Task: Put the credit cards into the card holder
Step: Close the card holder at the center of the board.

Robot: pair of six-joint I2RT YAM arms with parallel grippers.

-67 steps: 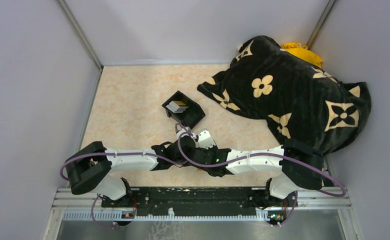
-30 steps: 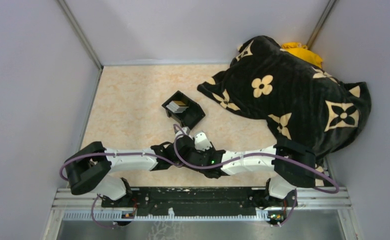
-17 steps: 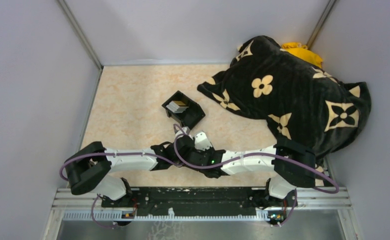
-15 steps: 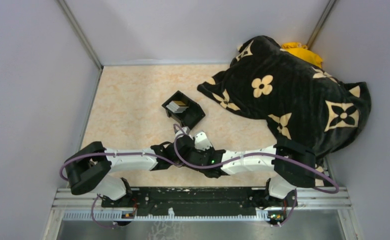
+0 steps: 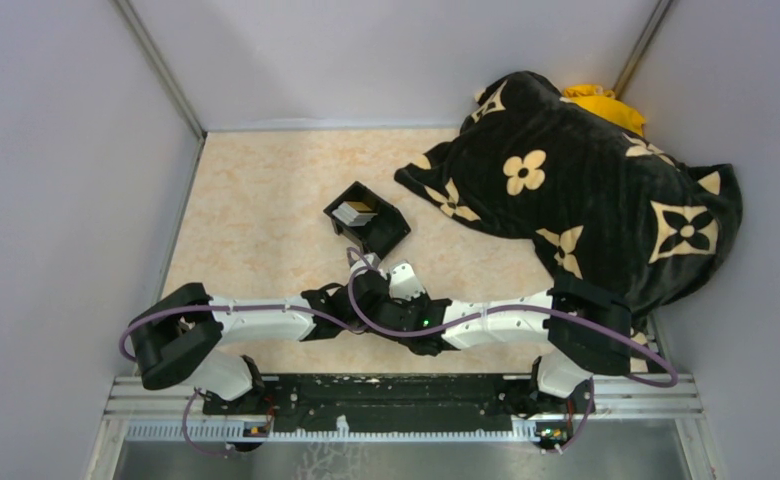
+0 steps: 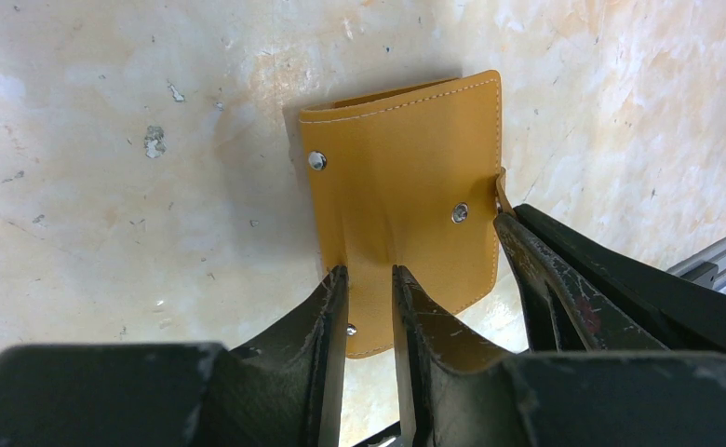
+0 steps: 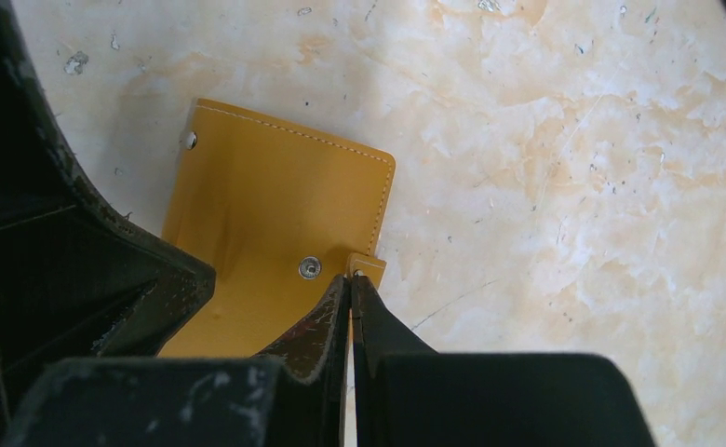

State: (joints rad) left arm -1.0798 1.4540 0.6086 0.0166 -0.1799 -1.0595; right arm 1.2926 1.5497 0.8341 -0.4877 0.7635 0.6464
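The card holder [image 6: 406,168] is a closed orange-tan wallet with metal snaps, lying on the marbled table; it also shows in the right wrist view [image 7: 275,196]. My left gripper [image 6: 369,272] is part open at its near edge, with the leather between the fingers. My right gripper [image 7: 351,277] is shut on the holder's little side tab [image 7: 369,264]. In the top view both grippers [image 5: 358,290] [image 5: 384,285] meet over the holder and hide it. The credit cards [image 5: 355,212] are a pale stack inside a black square box [image 5: 381,232] just beyond the grippers.
A black blanket with tan flower patterns [image 5: 586,190] is heaped at the back right, with something yellow [image 5: 596,103] behind it. Grey walls enclose the table on three sides. A metal rail [image 5: 406,400] runs along the near edge by the arm bases.
Between the earliest frame and a second ago the right arm shifted a little left, closer to the left gripper. My right gripper has just shut; nothing else has visibly moved since then.
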